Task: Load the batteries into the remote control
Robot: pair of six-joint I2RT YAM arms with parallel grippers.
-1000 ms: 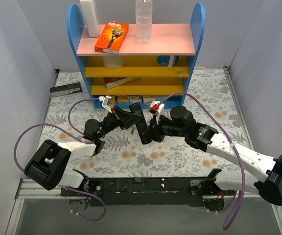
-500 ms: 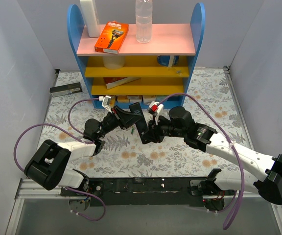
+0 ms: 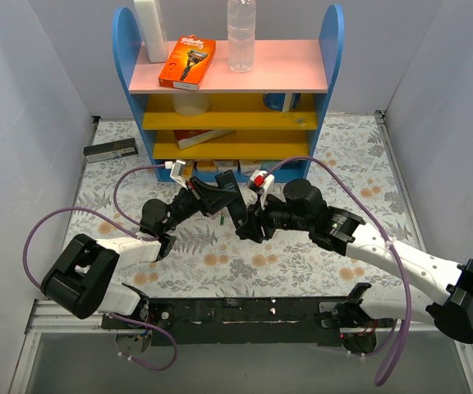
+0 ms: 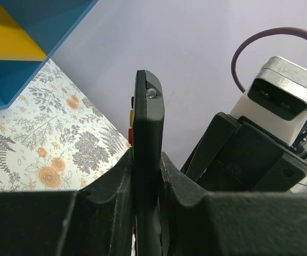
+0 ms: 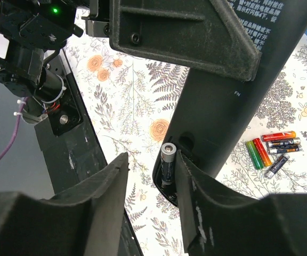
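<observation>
Black remote control [image 5: 233, 106] is being held aloft in the shut left jaws, while the right jaws are standing half open at its lower end, loosely straddling a battery [image 5: 167, 162] sitting lengthwise there, spare batteries [image 5: 271, 152] lying beyond it.

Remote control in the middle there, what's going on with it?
The left tool grips the remote control, holding it above the table. The right tool is open, straddling a battery that sits partly in the compartment at the remote's end. Spare batteries lie on the floral cloth.
</observation>
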